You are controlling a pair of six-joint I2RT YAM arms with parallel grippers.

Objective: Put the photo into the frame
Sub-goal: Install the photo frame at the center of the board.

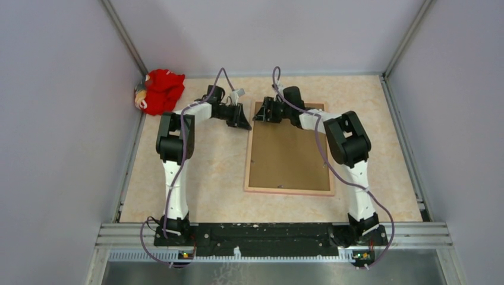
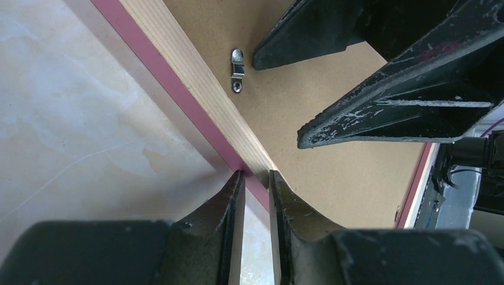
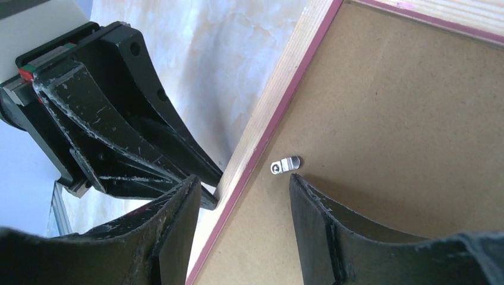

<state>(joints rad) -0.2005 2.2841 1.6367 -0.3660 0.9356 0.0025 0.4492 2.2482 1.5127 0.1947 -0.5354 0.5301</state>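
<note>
The left pincer (image 2: 255, 173) is nearly closed, nipping the left rim of the frame (image 2: 196, 89). The right pincer (image 3: 243, 178) gapes empty over that rim, beside a metal clip (image 3: 285, 164) on the brown backing (image 3: 404, 119). The frame lies back-up on the worktop (image 1: 202, 172).

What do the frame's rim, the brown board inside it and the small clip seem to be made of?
The frame: pale wood on its rim, with straight grain lines visible and a pink, seemingly painted edge. The backing board: probably fibreboard, flat brown and matte, with no grain. The clip: metal, silvery and shiny.
</note>
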